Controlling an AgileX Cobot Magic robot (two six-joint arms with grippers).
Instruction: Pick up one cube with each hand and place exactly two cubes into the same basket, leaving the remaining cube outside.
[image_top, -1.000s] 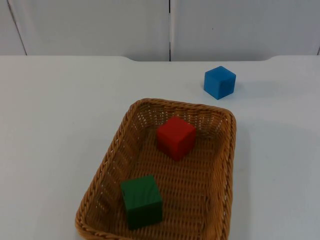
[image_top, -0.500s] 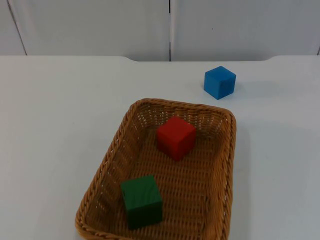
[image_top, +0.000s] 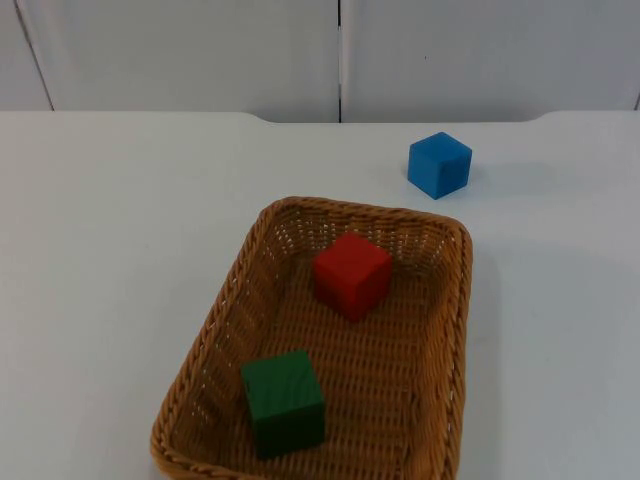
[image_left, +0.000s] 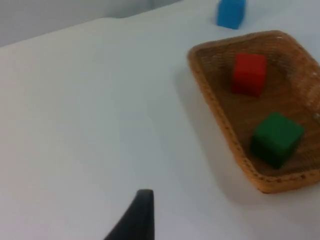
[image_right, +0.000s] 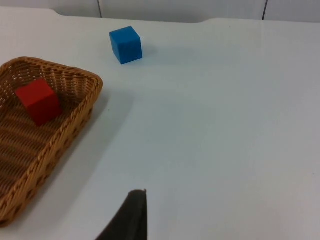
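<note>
Wicker basket (image_top: 455, 330) on the white table (image_top: 110, 250), taken as the landmark. Inside it lie two cubes: the red cube (image_top: 351, 274) toward the end nearer the partition wall (image_top: 180, 50), and the green cube (image_top: 284, 402) toward the opposite end, the two well apart and each resting on the woven floor. The blue cube (image_top: 439, 165) stands on the table outside the basket, beyond its wall-side rim and clear of it. Compared with the top views of a second and half a second ago, nothing has shifted: all three cubes and the basket lie exactly as they did. The required count, two cubes in one basket and one left out, therefore appears already met, and the task is judged complete. The left hand (image_left: 135, 220) moves over bare table beside the basket; the right hand (image_right: 127, 217) waits on the basket's other side. Of each, one dark fingertip is seen, so the opening of either hand cannot be told.
</note>
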